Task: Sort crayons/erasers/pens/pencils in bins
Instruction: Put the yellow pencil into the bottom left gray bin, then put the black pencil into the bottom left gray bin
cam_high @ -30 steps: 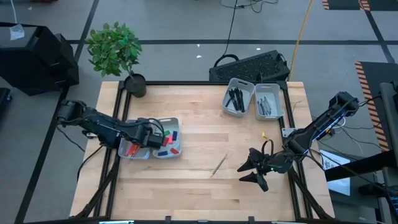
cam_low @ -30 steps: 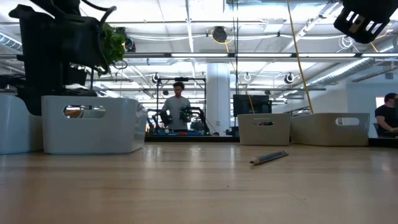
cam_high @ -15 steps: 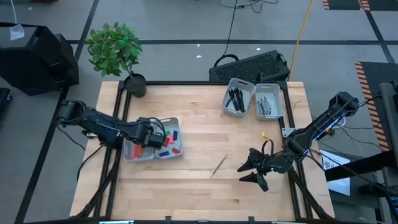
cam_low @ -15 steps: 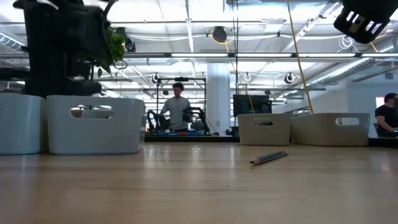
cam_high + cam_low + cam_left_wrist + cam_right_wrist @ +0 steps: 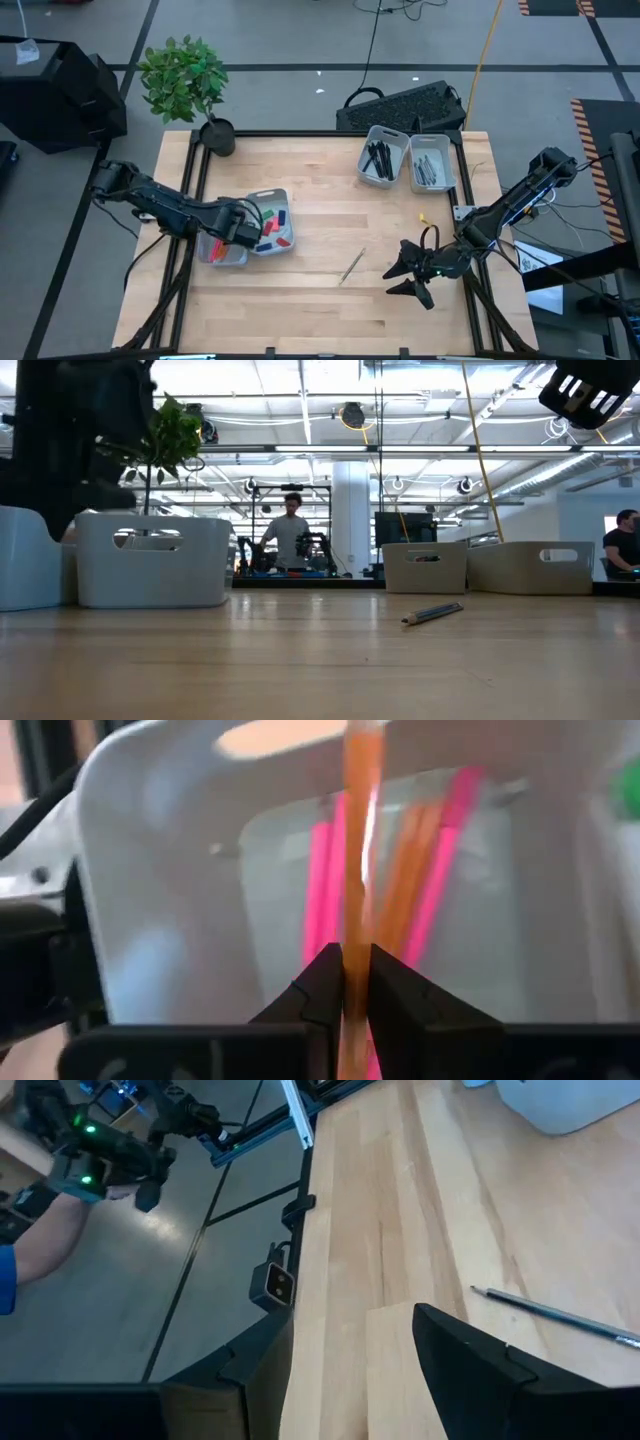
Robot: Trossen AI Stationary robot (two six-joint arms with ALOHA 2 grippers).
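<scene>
Left tool (image 5: pixel 243 226) sits over the left bins (image 5: pixel 282 240); one pencil (image 5: pixel 351 266) lies mid-table.

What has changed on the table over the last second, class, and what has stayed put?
The left end effector, shut on an orange pencil, has drawn back toward the table's near left over the pencil bin, and the bin pair has shifted slightly with it. The right end effector, open, the loose pencil and the far bins are unchanged.

A potted plant (image 5: pixel 186 82) stands at the table's (image 5: pixel 320 310) upper left corner. A black case lies beyond the top edge. A person (image 5: pixel 288 536) stands mid-background.
</scene>
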